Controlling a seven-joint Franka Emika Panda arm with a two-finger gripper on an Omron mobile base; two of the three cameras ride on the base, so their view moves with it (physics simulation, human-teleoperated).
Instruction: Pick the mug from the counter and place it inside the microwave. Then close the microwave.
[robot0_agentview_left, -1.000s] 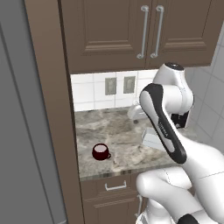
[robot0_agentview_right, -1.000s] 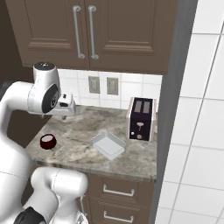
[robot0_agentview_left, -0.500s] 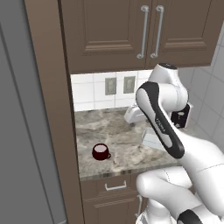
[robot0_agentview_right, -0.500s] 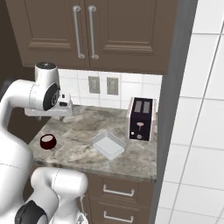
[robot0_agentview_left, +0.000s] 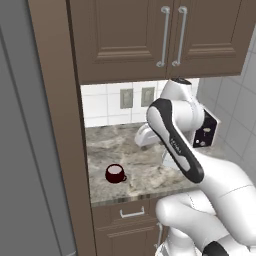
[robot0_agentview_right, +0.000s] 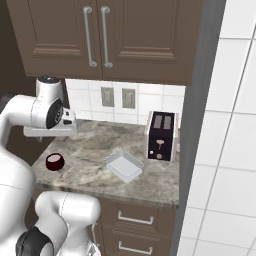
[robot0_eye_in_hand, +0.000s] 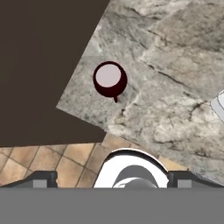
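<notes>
The dark red mug (robot0_agentview_left: 115, 173) with its white inside stands upright near the front left corner of the marbled counter (robot0_agentview_left: 150, 172). In the right base view the mug (robot0_agentview_right: 55, 162) sits just below and in front of my white hand (robot0_agentview_right: 49, 131). From above, the hand view shows the mug (robot0_eye_in_hand: 110, 79) well ahead of my gripper (robot0_eye_in_hand: 113, 179), its small handle pointing toward me. The finger tips (robot0_eye_in_hand: 41, 179) stand wide apart, open, with nothing between them. My hand hovers above the counter (robot0_eye_in_hand: 175, 65), apart from the mug. The microwave is out of view.
A shallow white tray (robot0_agentview_right: 123, 165) lies mid-counter, and a black toaster (robot0_agentview_right: 161, 135) stands at the back right. A tall brown cabinet side (robot0_agentview_left: 57, 125) borders the counter on the left. Upper cabinet doors (robot0_agentview_left: 150, 35) hang overhead. Tiled floor (robot0_eye_in_hand: 65, 162) lies past the counter edge.
My arm has swung the hand leftward and slightly lower over the counter, closer to the mug. The mug, tray and toaster have not moved.
</notes>
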